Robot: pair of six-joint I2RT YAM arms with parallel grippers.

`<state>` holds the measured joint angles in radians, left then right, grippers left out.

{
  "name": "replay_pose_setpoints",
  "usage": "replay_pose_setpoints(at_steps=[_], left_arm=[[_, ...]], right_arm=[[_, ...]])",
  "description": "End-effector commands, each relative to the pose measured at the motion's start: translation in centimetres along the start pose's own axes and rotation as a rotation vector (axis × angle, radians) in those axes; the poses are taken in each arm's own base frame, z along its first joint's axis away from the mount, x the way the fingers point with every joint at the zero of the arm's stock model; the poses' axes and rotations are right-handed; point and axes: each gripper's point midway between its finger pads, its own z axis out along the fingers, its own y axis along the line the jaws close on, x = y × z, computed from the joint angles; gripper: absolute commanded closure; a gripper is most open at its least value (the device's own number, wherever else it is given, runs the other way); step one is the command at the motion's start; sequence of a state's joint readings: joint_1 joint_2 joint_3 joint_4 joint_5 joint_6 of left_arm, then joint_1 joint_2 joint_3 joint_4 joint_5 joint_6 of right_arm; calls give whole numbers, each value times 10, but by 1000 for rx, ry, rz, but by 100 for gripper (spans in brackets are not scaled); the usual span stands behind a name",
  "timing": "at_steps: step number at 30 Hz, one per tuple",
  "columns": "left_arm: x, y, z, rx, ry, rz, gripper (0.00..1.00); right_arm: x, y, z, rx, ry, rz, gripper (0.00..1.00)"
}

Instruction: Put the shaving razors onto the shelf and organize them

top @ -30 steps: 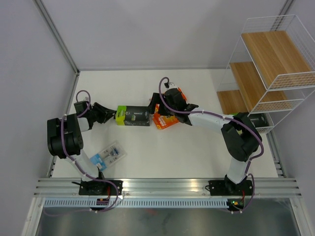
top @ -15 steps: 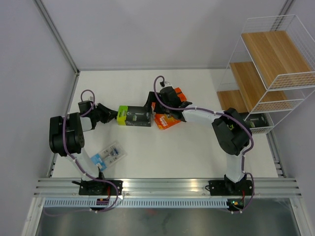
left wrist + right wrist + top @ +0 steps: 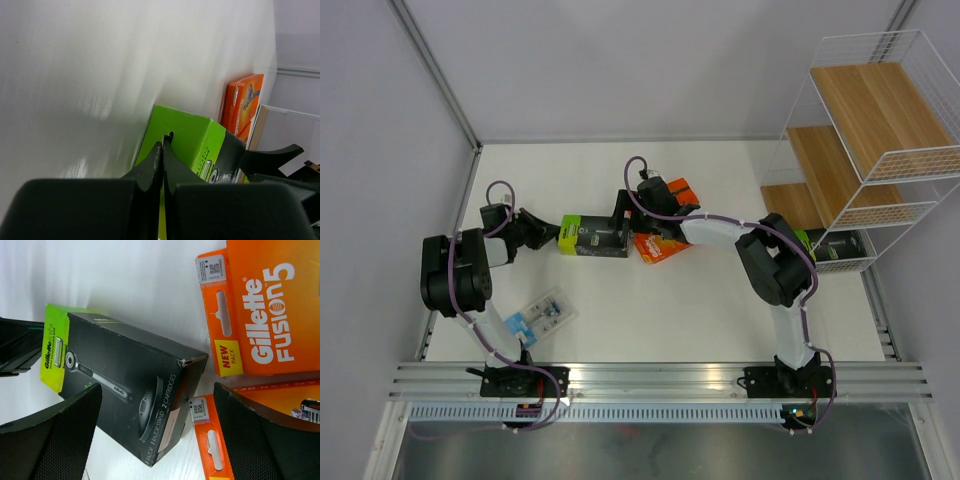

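- The black pack with a lime-green end (image 3: 592, 236) is lying flat on the worktop (image 3: 720, 300), left of centre and closer to the far edge than to the near edge.
- The left gripper (image 3: 163, 145) is pointing at the pack's green end, its jaws pressed together with nothing between them. The tips are sitting right at the green face; I cannot tell whether they are touching it.
- The right gripper (image 3: 156, 386) is hovering over the black end of the same pack with its jaws spread wide.
- 2 orange packs are lying just beside that black end: the upper orange pack (image 3: 260, 315) and the lower orange pack (image 3: 215, 455), both face up.
- The clear blister pack (image 3: 540, 315) is lying near the near-left corner, well apart from the rest.
- The second black and lime-green pack (image 3: 830, 248) is sitting by the right edge on the lowest tier of the shelf (image 3: 860, 130).
- The upper 2 wood tiers are showing no packs on top.
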<state>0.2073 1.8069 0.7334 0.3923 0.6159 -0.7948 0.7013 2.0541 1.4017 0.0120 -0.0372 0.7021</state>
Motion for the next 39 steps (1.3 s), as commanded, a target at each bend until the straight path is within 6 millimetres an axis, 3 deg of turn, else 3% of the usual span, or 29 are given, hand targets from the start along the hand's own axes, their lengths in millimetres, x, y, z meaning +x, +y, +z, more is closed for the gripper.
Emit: replay_pose_setpoints(at_steps=[1,7,12,15,16,21,28,30,34,35,37,38,39], left_arm=[[2,-7,0,9,15,30,98],[-5,-20,-9,19,-4,60,98],[-3,-25,-11,31,-4,62,98],[1,-31,-12,46,-1,67,98],[2,-37,-14,61,-2,78,98],[8,-63,-17,102,0,121,98],[16,-127,-26,207,-5,172,98],[27,-151,-25,239,-5,190,98],[56,-200,-19,321,30,171,98],[75,-216,-16,353,63,190,98],[90,-239,-10,387,84,191,98],[110,-250,-6,402,114,203,98],[116,-262,0,417,126,196,98]], right_arm=[[-7,6,7,-9,-7,-7,2],[0,10,14,-36,22,5,2],[8,29,14,-116,59,55,3],[14,44,11,-158,84,95,11],[16,49,8,-186,102,107,18],[3,70,-10,-250,80,123,31],[-42,101,-55,-317,-42,92,34],[-59,105,-71,-307,-99,80,34],[-87,92,-95,-287,-142,105,34],[-98,94,-111,-300,-169,101,34],[-105,76,-123,-243,-192,101,33],[-114,73,-138,-226,-227,76,32],[-120,64,-145,-186,-256,70,32]])
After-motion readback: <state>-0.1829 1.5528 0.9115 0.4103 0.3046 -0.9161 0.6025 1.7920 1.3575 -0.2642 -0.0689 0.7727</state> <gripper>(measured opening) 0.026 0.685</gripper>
